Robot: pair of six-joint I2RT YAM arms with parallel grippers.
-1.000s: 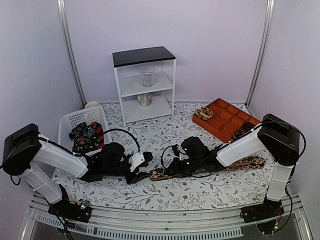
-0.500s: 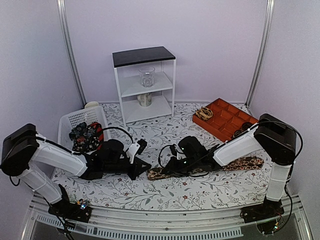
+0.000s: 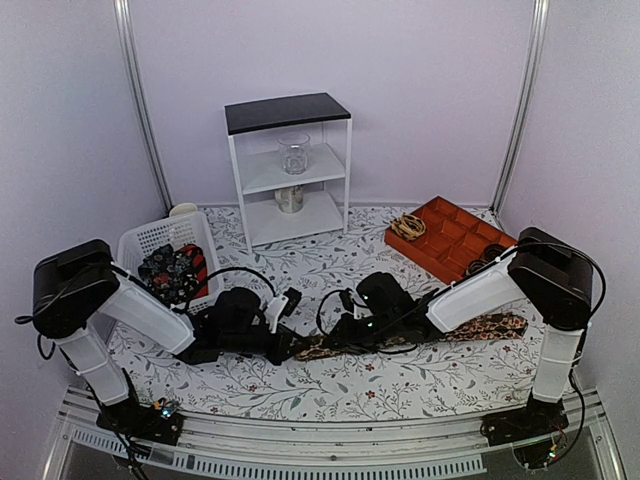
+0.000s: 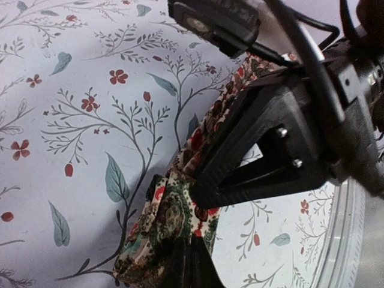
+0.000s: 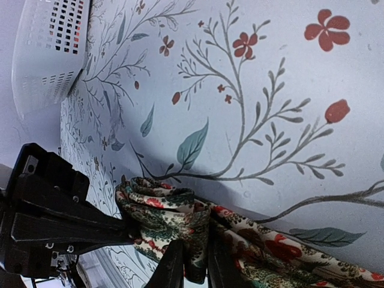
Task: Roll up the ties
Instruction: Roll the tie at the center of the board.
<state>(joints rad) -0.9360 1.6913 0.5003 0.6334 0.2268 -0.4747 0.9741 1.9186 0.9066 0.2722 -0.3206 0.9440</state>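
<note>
Far left on the tabletop (image 3: 300, 265), on a pale cloth printed with leaves and red flowers: a white perforated plastic basket (image 3: 150, 238). Holds a bunched heap of dark fabric ties with pale print and a flash of red (image 3: 172, 272).

Just right of the basket, low over the cloth and pointing right: the left claw (image 4: 187, 259). Shut tight, pinching the crumpled left end of a long brown floral-print fabric tie (image 3: 495, 326). Lies flat from there, running right across the near half of the tabletop almost to the right arm's base.

Immediately right of that, nearly tip to tip with it: the right claw (image 5: 193, 258), pointing left. Nearly closed, with a fold of the same brown tie nipped between its dark fingers (image 5: 172, 267). Between the two claws, a small bunched hump of cloth standing up off the tabletop.

Centre back, against the wall: a white two-shelf stand with a black top (image 3: 287, 112). On its upper shelf a clear glass jar (image 3: 294, 155), on the lower a metal tin (image 3: 290, 199).

Right back: an orange compartment tray (image 3: 455, 240), set at an angle. In its back-left compartment a tan coiled bundle (image 3: 407, 227).
</note>
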